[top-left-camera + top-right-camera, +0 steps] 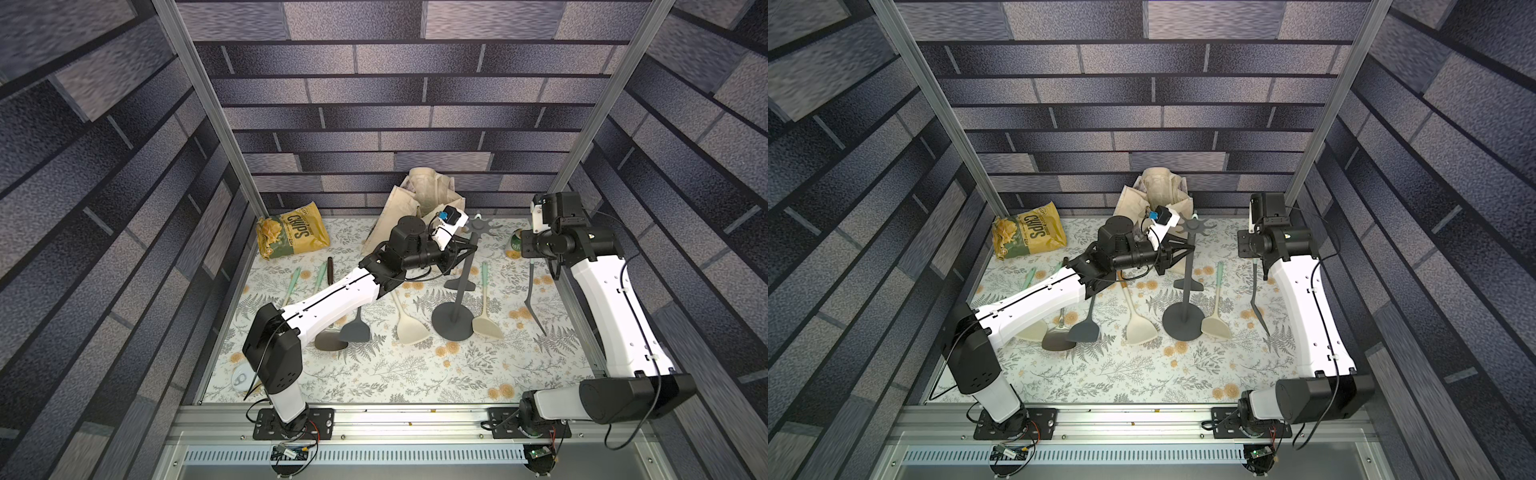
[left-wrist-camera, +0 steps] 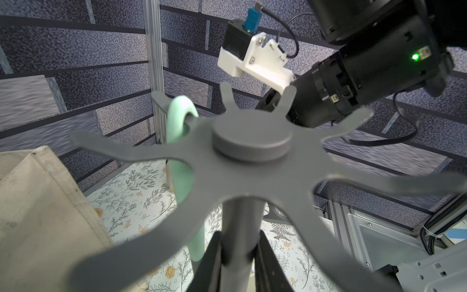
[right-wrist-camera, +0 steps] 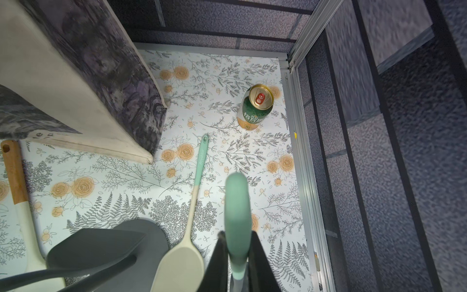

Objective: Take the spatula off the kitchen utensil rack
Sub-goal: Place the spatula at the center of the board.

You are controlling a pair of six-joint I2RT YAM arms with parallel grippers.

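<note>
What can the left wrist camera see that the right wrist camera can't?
Only left wrist: the star top of the kitchen utensil rack, a mint loop hung on one hook, the left gripper clamping the pole. Only right wrist: a green can, a mint-handled spatula in the right gripper. Both: the beige bag and flowery table.

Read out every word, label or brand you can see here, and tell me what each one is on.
"CHIPS": on the yellow chips bag; smaller print there unreadable.
Green can: label lettering too blurred to read.
Loose mint-handled spatula: faint handle marking, unreadable.
</note>
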